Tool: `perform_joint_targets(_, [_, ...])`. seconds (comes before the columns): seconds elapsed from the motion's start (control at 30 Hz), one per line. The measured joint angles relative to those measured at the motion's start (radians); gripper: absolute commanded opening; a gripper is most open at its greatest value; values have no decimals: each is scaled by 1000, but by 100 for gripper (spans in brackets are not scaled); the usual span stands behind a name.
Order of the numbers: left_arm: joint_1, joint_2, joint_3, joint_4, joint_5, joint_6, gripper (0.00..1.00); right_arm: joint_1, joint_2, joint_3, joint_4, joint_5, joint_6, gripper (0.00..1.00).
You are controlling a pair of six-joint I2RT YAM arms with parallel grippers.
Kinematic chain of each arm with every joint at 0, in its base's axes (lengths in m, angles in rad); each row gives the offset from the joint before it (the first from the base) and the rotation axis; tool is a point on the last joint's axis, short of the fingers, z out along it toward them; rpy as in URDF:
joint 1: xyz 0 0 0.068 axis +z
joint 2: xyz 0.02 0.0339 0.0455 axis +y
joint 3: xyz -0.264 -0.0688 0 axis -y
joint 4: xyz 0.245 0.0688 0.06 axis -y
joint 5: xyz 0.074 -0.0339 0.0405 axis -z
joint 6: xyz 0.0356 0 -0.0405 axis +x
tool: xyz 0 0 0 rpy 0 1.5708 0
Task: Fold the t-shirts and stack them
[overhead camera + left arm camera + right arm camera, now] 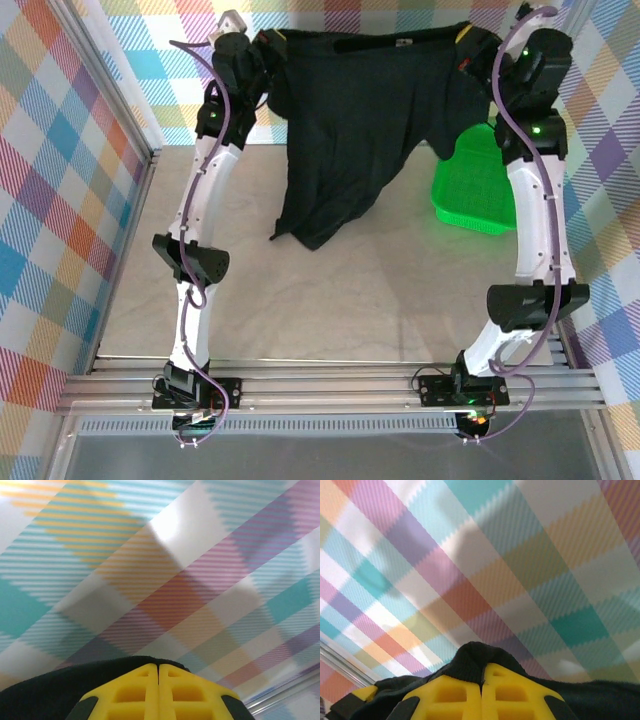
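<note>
Left hand (159, 674) and right hand (483, 676) were clamped on the t-shirt (350, 130) (held aloft, far side); a shallow pinch might slip, dropping it.

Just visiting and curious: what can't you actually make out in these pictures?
Top view: the green basket is partly hidden behind the hanging t-shirt and the right arm.
Top view: the neck label is too small to read.
Wrist views: the left gripper and right gripper, shut on the t-shirt, are cut off by the bottom edge.
</note>
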Motion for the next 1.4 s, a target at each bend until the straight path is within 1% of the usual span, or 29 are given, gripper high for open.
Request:
perform_joint_targets(0.1, [2,0,25,98,2,-41,0,0,-51,4,49,-31,5,0])
perform_joint_targets(0.23, [27,-5,36,183,2,-76,0,15,-111,13,112,-134,46,0])
perform_joint_targets(0.3, [56,-8,36,190,2,-92,0,67,-133,0,137,-186,56,0])
perform_joint_targets(0.4, [121,-9,35,177,-2,-104,1,229,-171,-102,177,-250,53,0])
perform_joint_targets(0.43, [146,-9,35,158,-4,-102,20,306,-183,-164,191,-263,47,0])
perform_joint_targets(0.47, [171,-9,35,125,-11,-89,50,386,-192,-239,209,-269,42,0])
perform_joint_targets(0.5, [190,-9,35,87,-28,-74,70,457,-195,-314,226,-272,38,3])
perform_joint_targets(0.53, [208,-9,35,34,-56,-50,84,531,-190,-391,236,-274,30,15])
perform_joint_targets(0.57, [219,-9,35,-24,-92,-20,88,606,-169,-463,235,-274,24,30])
perform_joint_targets(0.6, [232,-10,34,-86,-137,8,91,660,-140,-505,228,-276,18,40])
perform_joint_targets(0.67, [245,-26,-1,-242,-253,62,92,771,-37,-558,185,-294,-1,58])
perform_joint_targets(0.7, [246,-42,-36,-300,-297,84,92,803,11,-564,161,-305,-2,64])
perform_joint_targets(0.77, [243,-111,-183,-423,-383,119,91,863,97,-571,108,-343,-8,72])
perform_joint_targets(0.8, [241,-154,-272,-456,-410,129,90,874,117,-576,83,-355,-7,74])
perform_joint_targets(0.83, [238,-215,-402,-480,-438,137,88,877,126,-586,60,-364,-14,76])
perform_joint_targets(0.9, [233,-362,-694,-493,-464,140,82,856,116,-597,27,-376,-25,75])
perform_joint_targets(0.97, [222,-516,-969,-489,-460,127,75,798,80,-605,17,-384,-32,70])
perform_joint_targets(1.0, [214,-582,-1075,-492,-448,114,73,764,61,-607,10,-382,-35,69])
perform_joint_targets(1.03, [203,-640,-1163,-495,-430,103,70,721,38,-614,8,-378,-38,67])
perform_joint_targets(1.07, [187,-693,-1237,-499,-409,87,64,673,14,-623,-2,-364,-42,64])
perform_joint_targets(1.17, [119,-803,-1395,-512,-323,32,51,534,-30,-645,-53,-273,-64,54])
perform_joint_targets(1.27, [23,-896,-1580,-516,-218,-53,53,418,-34,-689,-101,-166,-79,46])
perform_joint_targets(1.37, [-61,-959,-1768,-514,-114,-175,53,355,-8,-723,-172,-93,-81,42])
perform_joint_targets(1.4, [-76,-970,-1817,-507,-89,-211,52,344,5,-726,-188,-79,-82,42])
